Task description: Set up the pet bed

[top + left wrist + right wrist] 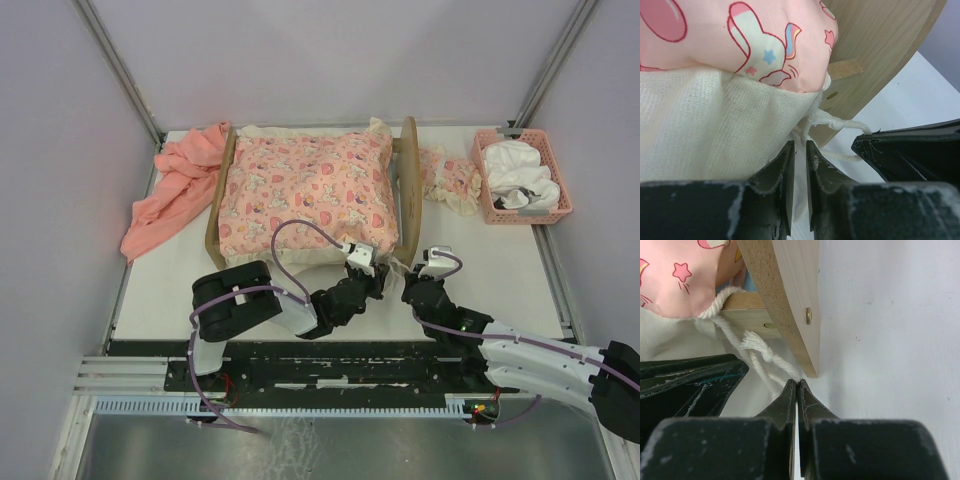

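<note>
Left gripper (800, 146) (jaws barely parted) sits by the pink cushion (740, 35).

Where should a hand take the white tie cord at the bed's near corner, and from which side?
Pinch the cord just above its knot, approaching from the near, table side. It is held in the right gripper beside the pet bed corner, and the knot stops slipping.

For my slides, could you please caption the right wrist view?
Shut right gripper by knotted white rope tie at corner of light-wood pet bed.
</note>
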`<state>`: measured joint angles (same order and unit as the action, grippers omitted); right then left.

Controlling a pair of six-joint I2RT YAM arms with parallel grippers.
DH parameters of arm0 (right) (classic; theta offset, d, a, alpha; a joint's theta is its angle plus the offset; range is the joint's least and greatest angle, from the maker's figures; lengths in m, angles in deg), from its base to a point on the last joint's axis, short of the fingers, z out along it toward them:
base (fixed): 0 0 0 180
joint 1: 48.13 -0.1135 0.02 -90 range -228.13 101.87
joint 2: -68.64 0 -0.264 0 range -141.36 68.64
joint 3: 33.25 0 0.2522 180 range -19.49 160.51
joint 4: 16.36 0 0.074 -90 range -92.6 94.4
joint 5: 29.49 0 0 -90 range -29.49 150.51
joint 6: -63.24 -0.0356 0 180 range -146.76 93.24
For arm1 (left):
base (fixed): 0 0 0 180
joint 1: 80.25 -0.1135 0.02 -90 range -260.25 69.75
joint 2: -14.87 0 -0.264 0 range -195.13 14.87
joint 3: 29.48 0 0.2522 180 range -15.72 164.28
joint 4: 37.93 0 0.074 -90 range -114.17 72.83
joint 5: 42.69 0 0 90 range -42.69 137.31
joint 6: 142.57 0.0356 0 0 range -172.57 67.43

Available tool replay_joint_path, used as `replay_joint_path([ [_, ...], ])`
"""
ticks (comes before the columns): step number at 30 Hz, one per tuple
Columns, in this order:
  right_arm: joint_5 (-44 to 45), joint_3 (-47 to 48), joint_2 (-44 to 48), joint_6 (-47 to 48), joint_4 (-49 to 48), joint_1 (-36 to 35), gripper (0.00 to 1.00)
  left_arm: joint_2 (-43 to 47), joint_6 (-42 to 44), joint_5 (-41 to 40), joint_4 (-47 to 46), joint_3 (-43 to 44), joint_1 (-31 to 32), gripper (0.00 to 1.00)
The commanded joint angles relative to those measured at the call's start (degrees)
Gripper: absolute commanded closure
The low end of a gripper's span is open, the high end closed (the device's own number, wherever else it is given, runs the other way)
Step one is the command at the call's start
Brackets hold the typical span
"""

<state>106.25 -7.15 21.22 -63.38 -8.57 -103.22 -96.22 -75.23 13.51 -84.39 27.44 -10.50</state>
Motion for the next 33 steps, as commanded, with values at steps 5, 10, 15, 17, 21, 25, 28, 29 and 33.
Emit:
replay_joint_path([
  [5,2.08,0.88,0.27,-0.07,-1.1,-0.15,0.98,-0.79,-0.06,0.0,-3.98,2.85,-0.32,0.71],
  [10,1.73,0.84,-0.03,-0.29,-1.35,-0.17,0.98,-1.77,-0.15,-1.74,-2.27,4.17,-0.46,0.69],
  [15,1.29,0.92,-0.3,0.31,-1.73,-0.15,0.98,-2.78,-0.46,-1.97,-2.15,4.69,-0.68,0.69],
  [17,1.46,1.01,-0.31,0.53,-1.56,-0.17,0.98,-2.9,-0.39,-2.13,-1.86,4.94,-0.76,0.69],
  [21,1.64,0.95,-0.45,1.61,-1.83,-0.12,0.98,-2.86,0.37,-1.82,-1.95,5.39,-0.98,0.81],
  [25,1.7,1.0,-1.23,4.49,-3.3,-0.13,0.98,-2.14,1.16,-0.4,-2.11,5.14,-0.93,0.97],
  [28,0.62,0.54,-1.27,8.11,-5.94,-0.11,0.98,-0.96,1.13,0.57,-2.77,3.47,-1.02,0.97],
  [29,0.32,0.52,-1.27,9.16,-6.6,-0.08,0.98,-0.58,0.78,1.98,-3.08,2.89,-0.96,0.97],
  [33,-0.11,-0.3,-1.48,17.41,-11.13,-0.06,0.98,0.92,0.24,4.23,-4.18,1.21,-0.85,0.97],
])
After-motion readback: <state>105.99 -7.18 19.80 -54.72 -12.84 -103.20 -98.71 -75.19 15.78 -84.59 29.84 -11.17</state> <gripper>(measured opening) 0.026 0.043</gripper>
